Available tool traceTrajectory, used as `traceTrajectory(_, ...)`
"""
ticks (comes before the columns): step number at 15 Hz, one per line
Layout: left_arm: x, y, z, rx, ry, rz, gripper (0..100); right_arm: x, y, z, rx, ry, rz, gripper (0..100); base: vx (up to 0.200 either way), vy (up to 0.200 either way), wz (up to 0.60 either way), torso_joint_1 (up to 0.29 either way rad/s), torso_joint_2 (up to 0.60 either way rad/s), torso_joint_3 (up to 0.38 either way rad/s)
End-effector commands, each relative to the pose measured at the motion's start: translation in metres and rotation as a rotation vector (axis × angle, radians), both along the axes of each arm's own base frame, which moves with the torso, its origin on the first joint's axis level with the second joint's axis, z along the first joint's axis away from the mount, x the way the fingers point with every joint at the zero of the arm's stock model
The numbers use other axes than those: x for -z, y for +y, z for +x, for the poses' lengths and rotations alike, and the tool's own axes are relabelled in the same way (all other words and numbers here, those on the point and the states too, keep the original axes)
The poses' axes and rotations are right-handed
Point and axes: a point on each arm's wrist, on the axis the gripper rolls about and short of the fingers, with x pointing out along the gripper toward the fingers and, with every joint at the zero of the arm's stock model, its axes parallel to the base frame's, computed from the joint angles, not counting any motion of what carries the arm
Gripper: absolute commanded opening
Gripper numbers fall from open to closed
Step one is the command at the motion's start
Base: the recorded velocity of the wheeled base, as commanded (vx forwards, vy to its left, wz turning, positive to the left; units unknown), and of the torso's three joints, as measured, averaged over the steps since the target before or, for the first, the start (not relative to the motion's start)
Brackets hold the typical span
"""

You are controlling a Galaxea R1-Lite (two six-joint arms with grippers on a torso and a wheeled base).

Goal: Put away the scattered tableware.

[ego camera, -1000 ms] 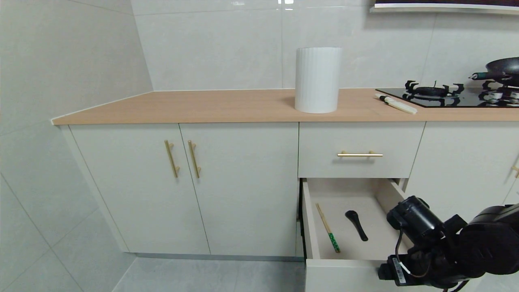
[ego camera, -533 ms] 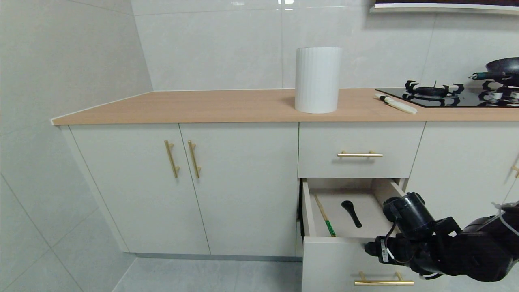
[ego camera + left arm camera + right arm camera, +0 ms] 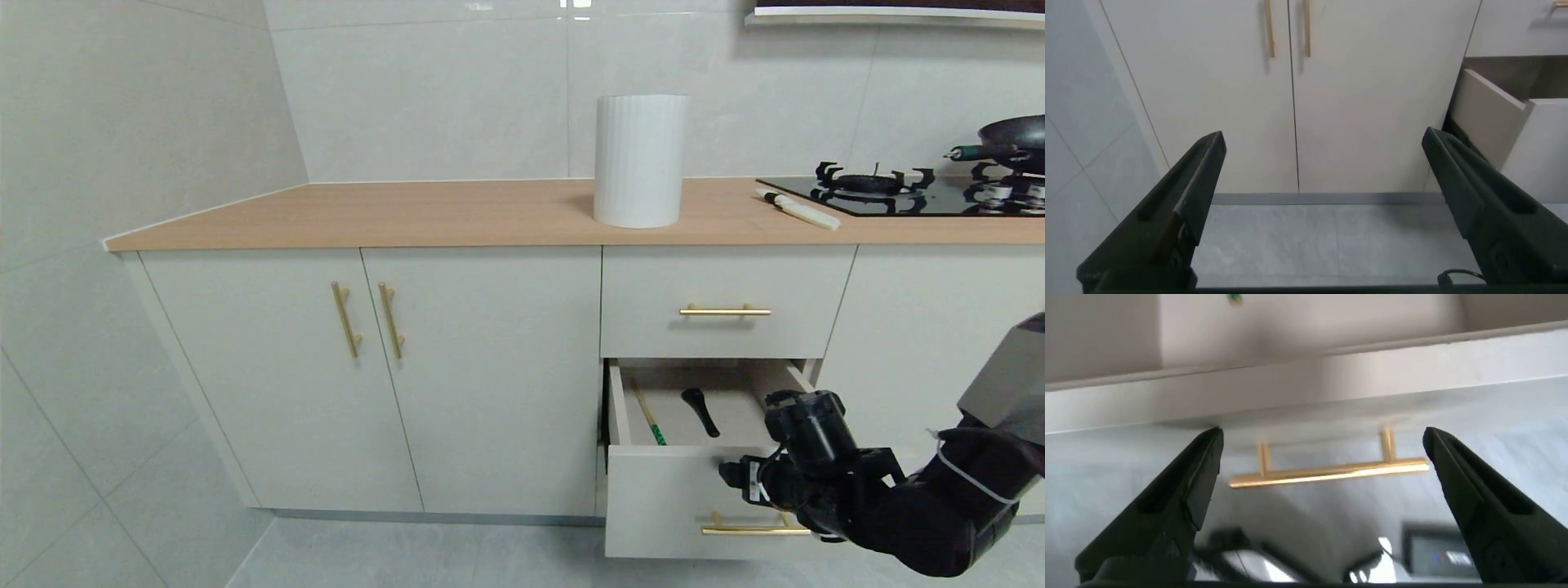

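Head view, drawer (image 3: 682,498): the middle of three, pulled partly out of the cabinet under the countertop (image 3: 424,214).
Head view, chopsticks (image 3: 649,418): inside the drawer along its left wall, green ends toward the front.
Head view, spoon (image 3: 700,411): black, inside the drawer, near the chopsticks but not touching them.
Head view, right gripper (image 3: 739,480): at the drawer's front panel, just above the gold handle (image 3: 755,530).
Head view, countertop: carries a white ribbed canister (image 3: 639,160) and, beside the hob (image 3: 906,194), a pale utensil (image 3: 796,209).
Left wrist view, left gripper (image 3: 1323,139): fingers spread wide, holding nothing, low before the cabinet doors (image 3: 1372,90) and grey floor (image 3: 1323,237).
Right wrist view, right gripper: fingers spread apart, gripping nothing. The gold handle and front panel lie beyond the gap.
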Motion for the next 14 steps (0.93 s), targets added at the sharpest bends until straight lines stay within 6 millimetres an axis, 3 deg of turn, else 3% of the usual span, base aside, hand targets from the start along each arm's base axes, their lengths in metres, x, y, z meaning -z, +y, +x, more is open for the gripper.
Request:
traceTrajectory(1, 0.0, 0.0, 0.0, 0.0, 0.0, 0.0, 100, 0.018, -0.002, 0.009, -0.01, 0.008, -0.033, 100, 0.0, 0.0, 0.0, 0.0, 0.0, 0.0)
traceTrajectory(5, 0.0, 0.0, 0.0, 0.0, 0.0, 0.0, 100, 0.03, -0.013, 0.032, -0.018, -0.127, -0.045, 100, 0.0, 0.0, 0.0, 0.0, 0.0, 0.0)
traceTrajectory(6, 0.0, 0.0, 0.0, 0.0, 0.0, 0.0, 100, 0.043, -0.02, 0.051, -0.024, -0.19, -0.079, 100, 0.0, 0.0, 0.0, 0.0, 0.0, 0.0)
traceTrajectory(9, 0.0, 0.0, 0.0, 0.0, 0.0, 0.0, 100, 0.055, -0.026, 0.085, 0.006, -0.249, -0.089, 100, 0.0, 0.0, 0.0, 0.0, 0.0, 0.0)
traceTrajectory(14, 0.0, 0.0, 0.0, 0.0, 0.0, 0.0, 100, 0.075, -0.027, 0.109, 0.035, -0.272, -0.075, 100, 0.0, 0.0, 0.0, 0.0, 0.0, 0.0)
